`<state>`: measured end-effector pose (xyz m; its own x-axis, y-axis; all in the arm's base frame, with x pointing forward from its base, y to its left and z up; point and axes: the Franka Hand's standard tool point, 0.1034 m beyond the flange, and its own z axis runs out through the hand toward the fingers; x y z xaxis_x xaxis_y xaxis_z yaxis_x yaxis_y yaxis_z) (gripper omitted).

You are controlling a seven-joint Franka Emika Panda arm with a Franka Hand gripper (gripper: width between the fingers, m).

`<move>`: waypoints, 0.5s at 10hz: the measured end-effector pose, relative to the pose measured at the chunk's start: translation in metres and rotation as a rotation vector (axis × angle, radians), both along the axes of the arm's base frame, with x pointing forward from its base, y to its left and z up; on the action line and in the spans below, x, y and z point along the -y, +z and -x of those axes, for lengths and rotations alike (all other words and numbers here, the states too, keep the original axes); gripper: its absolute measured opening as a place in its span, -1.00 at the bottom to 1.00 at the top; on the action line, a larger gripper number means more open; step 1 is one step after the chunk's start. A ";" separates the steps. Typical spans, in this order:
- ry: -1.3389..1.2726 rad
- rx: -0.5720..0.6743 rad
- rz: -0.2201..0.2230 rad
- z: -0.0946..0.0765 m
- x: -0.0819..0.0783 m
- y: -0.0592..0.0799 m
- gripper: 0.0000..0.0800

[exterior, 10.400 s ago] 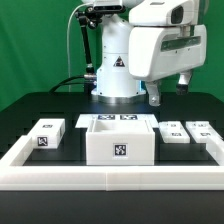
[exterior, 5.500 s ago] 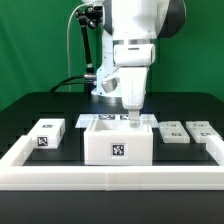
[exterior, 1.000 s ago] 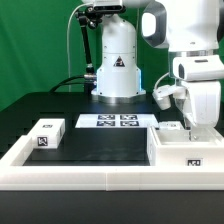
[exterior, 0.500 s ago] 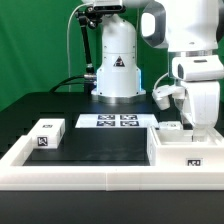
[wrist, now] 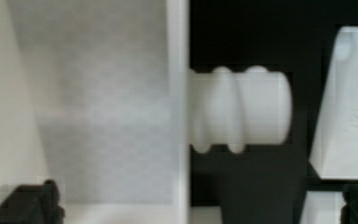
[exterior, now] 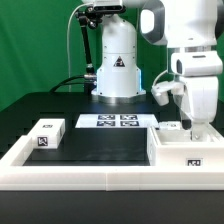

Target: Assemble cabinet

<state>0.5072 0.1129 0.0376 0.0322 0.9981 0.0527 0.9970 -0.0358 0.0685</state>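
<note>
The large white cabinet box sits at the front of the table on the exterior view's right, against the white rail, with one tag on its front face. My gripper reaches down into the box near its back edge. In the wrist view the gripper is open, with its dark fingertips far apart at the frame corners and holding nothing. The box wall fills one side of that view and carries a ridged white knob. A small tagged white block lies on the exterior view's left.
The marker board lies flat in the middle of the black table. A white rail edges the table's front and sides. Another small white part lies just behind the box. The robot base stands at the back.
Since the oldest frames the box has moved from the table's middle to the right front corner. In the last second the gripper has risen slightly.
</note>
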 end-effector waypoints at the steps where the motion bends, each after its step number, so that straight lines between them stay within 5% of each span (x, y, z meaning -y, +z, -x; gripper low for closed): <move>1: 0.001 0.008 0.003 0.004 0.000 0.010 0.99; 4: -0.039 0.015 0.005 0.020 -0.006 0.031 0.99; 5: -0.041 0.009 0.006 0.021 -0.003 0.027 0.99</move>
